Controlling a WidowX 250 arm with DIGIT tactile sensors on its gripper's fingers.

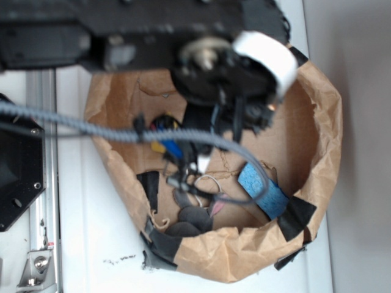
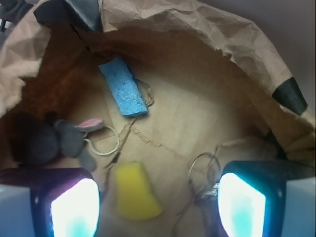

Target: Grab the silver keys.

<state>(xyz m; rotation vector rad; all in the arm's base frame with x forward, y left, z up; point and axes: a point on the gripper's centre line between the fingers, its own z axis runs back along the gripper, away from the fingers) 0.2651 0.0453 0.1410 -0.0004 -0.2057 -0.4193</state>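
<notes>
Spread wide and holding nothing, the tool [image 2: 158, 207] hangs low inside the brown paper bag [image 2: 207, 34], the silver keys [image 2: 205, 173] just beside its right finger [image 2: 242, 207], a yellow sponge [image 2: 134, 190] between the fingers, a blue sponge [image 2: 122, 86] farther off, a grey plush rabbit [image 2: 54, 140] at left.

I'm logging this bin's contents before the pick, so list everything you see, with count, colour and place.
silver keys: one bunch, silver, on a wire ring on the bin floor beside the right fingertip.
yellow sponge: one, yellow, floor, between the fingertips.
blue sponge: one, blue, floor, farther back.
plush rabbit: one, grey with a pink ear, left side, white loop beside it.
paper bin: one, brown with black tape patches, surrounds everything.
table: one, white, under the bin.
gripper: one, black with glowing pads, open, above the floor.
</notes>
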